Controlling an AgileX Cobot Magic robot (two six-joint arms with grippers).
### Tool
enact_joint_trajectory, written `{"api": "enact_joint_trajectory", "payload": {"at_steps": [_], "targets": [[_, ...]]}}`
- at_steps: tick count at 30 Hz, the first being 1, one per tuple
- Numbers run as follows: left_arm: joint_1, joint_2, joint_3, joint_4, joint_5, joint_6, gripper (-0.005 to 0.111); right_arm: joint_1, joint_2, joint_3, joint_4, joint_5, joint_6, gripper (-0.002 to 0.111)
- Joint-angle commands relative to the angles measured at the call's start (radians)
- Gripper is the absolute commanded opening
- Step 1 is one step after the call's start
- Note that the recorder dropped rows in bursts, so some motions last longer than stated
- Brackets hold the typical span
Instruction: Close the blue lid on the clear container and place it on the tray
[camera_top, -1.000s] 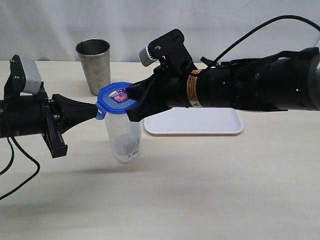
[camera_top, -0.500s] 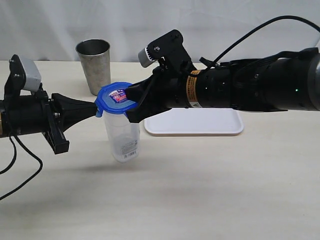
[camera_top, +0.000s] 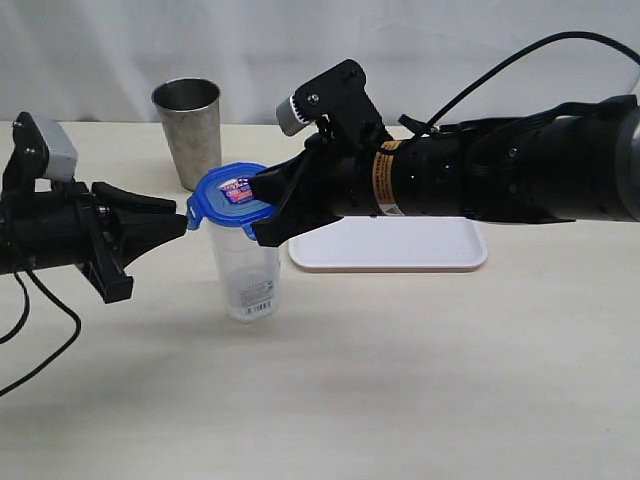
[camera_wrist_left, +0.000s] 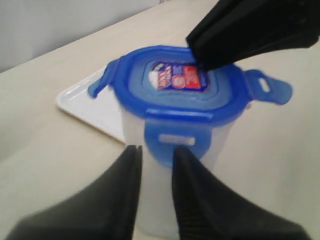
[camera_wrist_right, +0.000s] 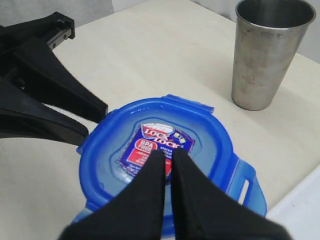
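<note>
The clear container (camera_top: 246, 275) stands upright on the table with the blue lid (camera_top: 231, 197) sitting on its mouth. My right gripper (camera_top: 258, 195) is shut, its tips (camera_wrist_right: 165, 152) resting on the lid's sticker (camera_wrist_right: 155, 142). My left gripper (camera_top: 183, 223) is open, level with the lid's left edge. In the left wrist view its tips (camera_wrist_left: 156, 150) stand just short of a flap (camera_wrist_left: 170, 142) that hangs down the container's wall. Two side flaps (camera_wrist_left: 270, 87) still stick outward. The white tray (camera_top: 400, 255) lies behind the container, under the right arm.
A grey metal tumbler (camera_top: 188, 130) stands behind and to the left of the container. The left arm's cable (camera_top: 35, 330) trails over the table at the left edge. Bare tabletop (camera_top: 400, 380) spreads in front of the container.
The container stood slightly tilted on the table and now stands upright on it. My left gripper has opened and drawn back slightly to the left. The right gripper has stayed on the lid.
</note>
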Motion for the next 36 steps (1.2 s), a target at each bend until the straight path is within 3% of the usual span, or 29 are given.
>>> {"api": "enact_joint_trajectory", "payload": {"at_steps": [1,4,9,18,19,23,26,28,36], "targets": [[0.079,0.001,0.002,0.06,-0.031,-0.052,0.052,0.001,0.014,0.004,-0.023,0.024,0.002,0.004],[0.1,0.001,0.002,0.136,-0.08,-0.059,0.064,0.001,0.014,0.004,-0.023,0.024,0.002,0.004],[0.027,0.133,0.002,0.079,-0.075,0.098,0.065,0.001,0.014,0.004,-0.023,0.024,0.002,0.004],[0.03,0.214,0.002,-0.014,-0.062,0.166,0.066,0.001,0.014,0.004,-0.023,0.024,0.002,0.004],[0.028,0.214,0.002,-0.042,-0.044,0.166,0.068,0.001,0.014,0.004,-0.023,0.024,0.002,0.004],[0.017,0.214,0.002,-0.156,0.05,0.201,0.097,0.001,0.014,0.004,-0.023,0.024,0.002,0.004],[0.017,0.214,0.002,-0.105,-0.057,0.201,0.098,0.001,0.014,0.004,-0.023,0.024,0.002,0.004],[0.017,0.214,0.002,-0.032,-0.051,0.201,0.098,0.001,0.014,0.004,-0.023,0.024,0.002,0.004],[0.017,0.214,0.002,-0.082,-0.012,0.178,0.105,0.001,0.014,0.004,-0.025,0.024,0.002,0.004]]}}
